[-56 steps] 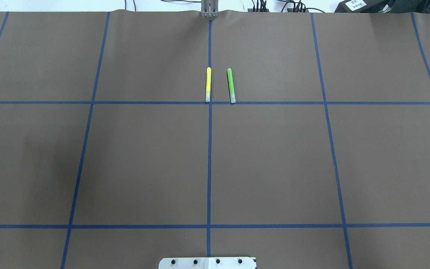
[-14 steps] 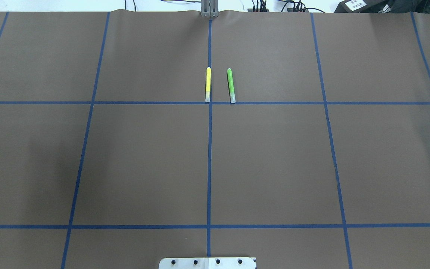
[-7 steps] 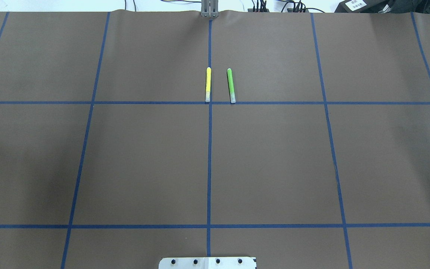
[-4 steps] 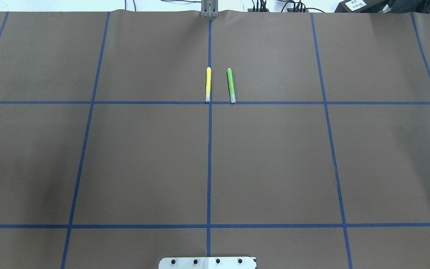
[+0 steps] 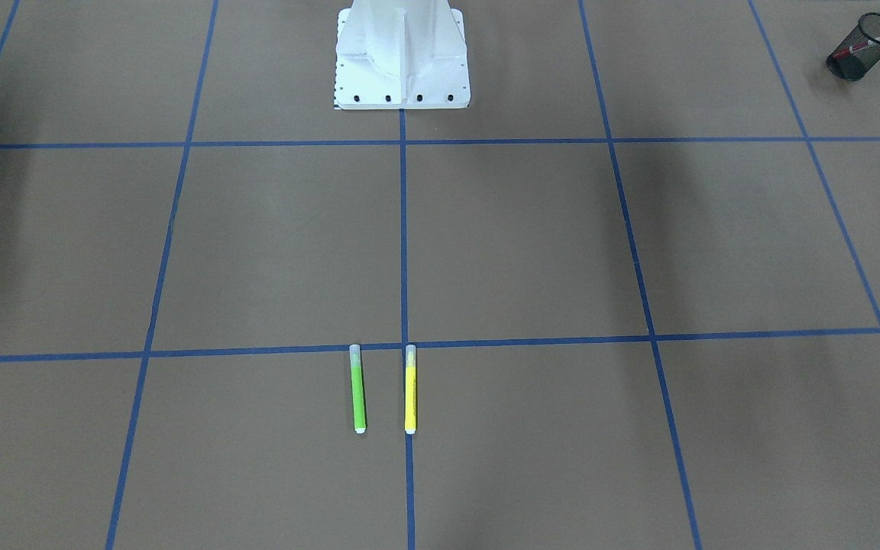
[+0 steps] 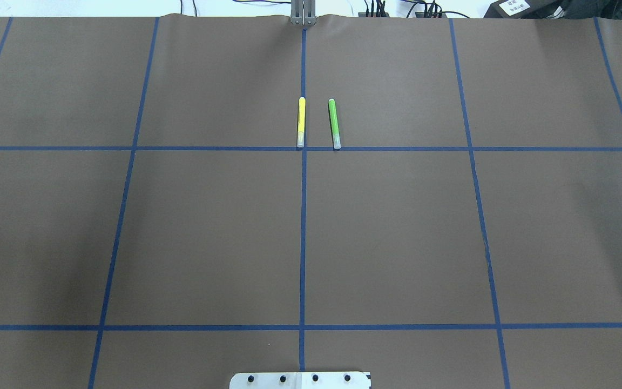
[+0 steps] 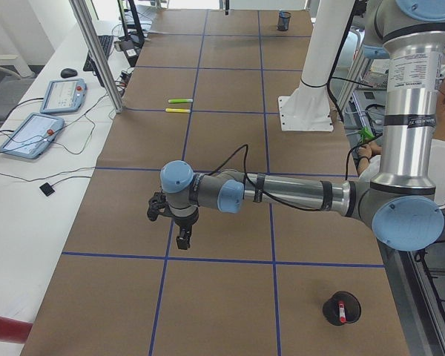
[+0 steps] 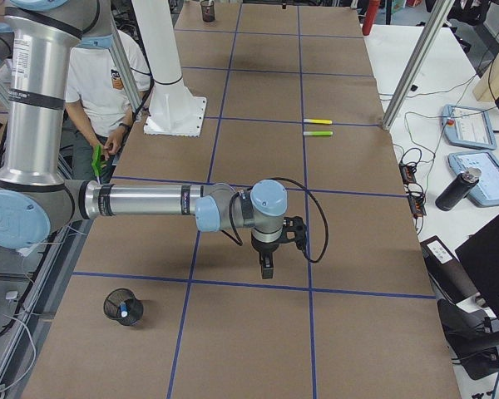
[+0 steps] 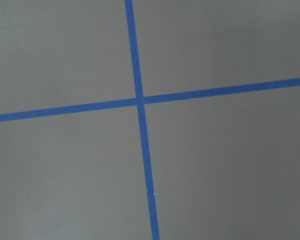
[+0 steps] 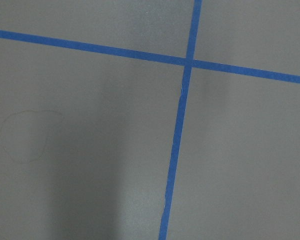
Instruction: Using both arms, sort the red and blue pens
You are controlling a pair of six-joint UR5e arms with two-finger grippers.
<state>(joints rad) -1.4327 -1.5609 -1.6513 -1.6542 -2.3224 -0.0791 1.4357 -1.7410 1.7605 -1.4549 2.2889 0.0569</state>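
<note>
Pens [image 7: 341, 312] sit in cups [image 7: 328, 307] at opposite table [image 7: 230, 297] ends.

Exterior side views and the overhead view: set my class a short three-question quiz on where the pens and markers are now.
1. True or false: the green-bodied marker touches the yellow-bodied marker.
2. In the exterior left view, the slim red-capped pen is: A standing in a black mesh cup; B lying beside the markers; C nowhere in view.
3. Fill in: in the exterior right view, the near black mesh cup holds a ___ pen.
Key: 1 false; 2 A; 3 blue.
</note>
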